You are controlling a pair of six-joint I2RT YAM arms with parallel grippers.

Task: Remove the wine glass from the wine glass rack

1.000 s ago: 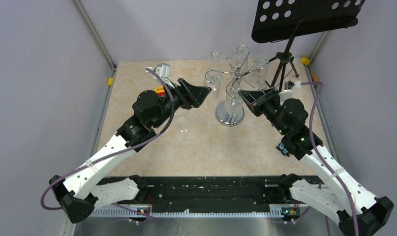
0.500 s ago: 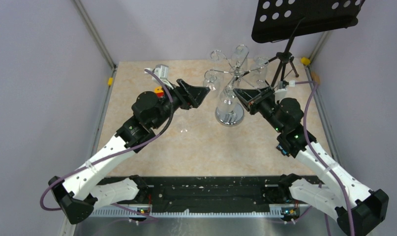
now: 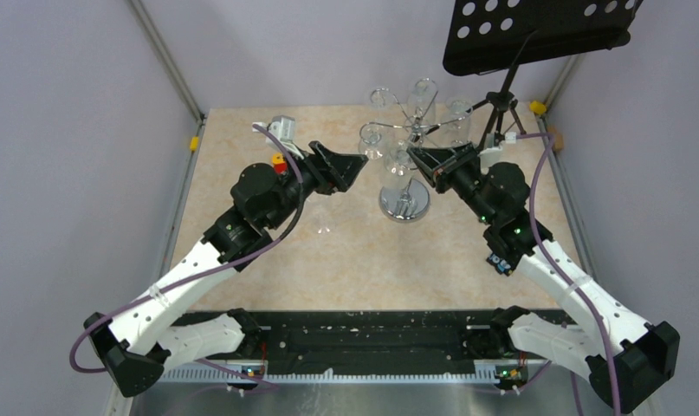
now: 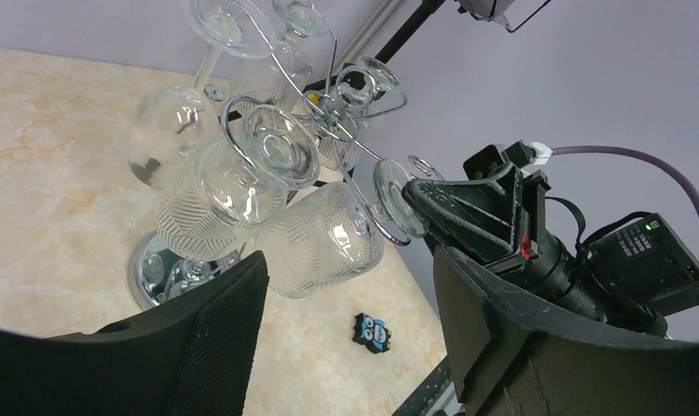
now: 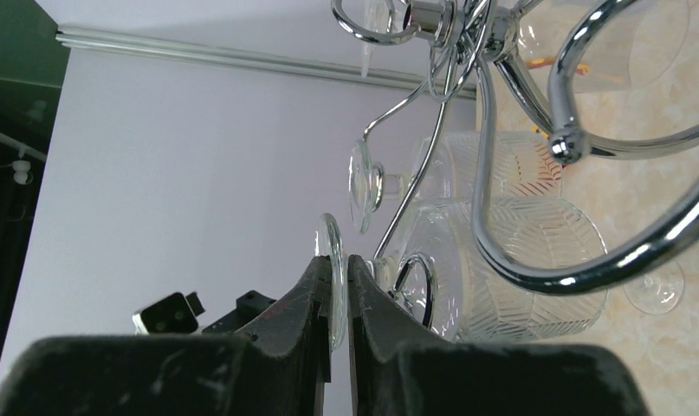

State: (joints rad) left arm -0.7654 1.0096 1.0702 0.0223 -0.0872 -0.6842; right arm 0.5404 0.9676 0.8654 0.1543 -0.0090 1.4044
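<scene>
The chrome wine glass rack (image 3: 404,204) stands at the back middle of the table, with several clear glasses hanging upside down from its curled arms (image 5: 536,277). My right gripper (image 3: 414,159) is shut on the flat foot (image 5: 330,234) of one wine glass (image 4: 328,243). That glass's ribbed bowl tilts down beside the rack's pole. In the left wrist view the right gripper (image 4: 415,195) pinches the foot at its rim. My left gripper (image 3: 356,165) is open, left of the rack and a little short of the bowl, touching nothing.
Other glasses (image 4: 168,139) hang close around the held one. A black tripod music stand (image 3: 500,117) stands just right of the rack, its perforated desk (image 3: 536,35) overhead. A small owl-print block (image 4: 372,333) lies on the table. Purple walls enclose the sides.
My right gripper has moved back and left toward the rack's top, still shut on the glass's foot, and the glass has tilted with it. The left arm has barely moved.
</scene>
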